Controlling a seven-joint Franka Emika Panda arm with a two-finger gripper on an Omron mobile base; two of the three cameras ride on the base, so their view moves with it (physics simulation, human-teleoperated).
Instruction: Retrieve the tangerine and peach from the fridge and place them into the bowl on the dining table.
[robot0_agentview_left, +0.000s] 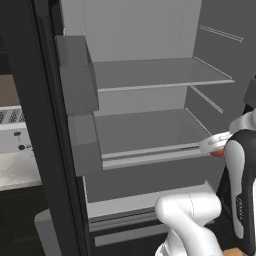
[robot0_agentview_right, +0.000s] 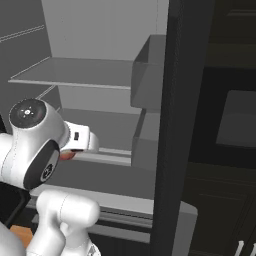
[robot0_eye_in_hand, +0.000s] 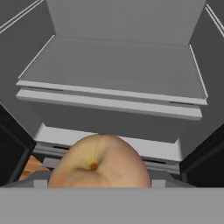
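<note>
- Now, nearest to the camera in the hand view, the peach (robot0_eye_in_hand: 99, 162) sits right at the end effector, pinkish-tan with its stem dimple turned toward the lens; it covers the place where the fingertips would rise, so I judge the fingers are clamped on its two sides and the fruit is held, though the pads themselves are hidden.
- In the left base view the end effector (robot0_agentview_left: 216, 146) stands at the right front edge of the lower shelf (robot0_agentview_left: 145, 132), with a small reddish spot of the peach (robot0_agentview_left: 218, 153) just under it; in the right base view the same reddish bit (robot0_agentview_right: 68, 155) shows under the white hand.
- The relation that matters: the fruit is round, with no long axis, and it lies directly ahead of the hand, between hand and shelf; so the coming move, as I judge, is backward, out of the fridge (robot0_agentview_left: 30, 125), not further in.
- Further away, the shelf in front looks bare, and the upper shelf (robot0_agentview_left: 155, 72) also; the tangerine, the bowl and the desk I cannot place from here.
- Farthest, the grey back wall of the fridge closes the view.
</note>
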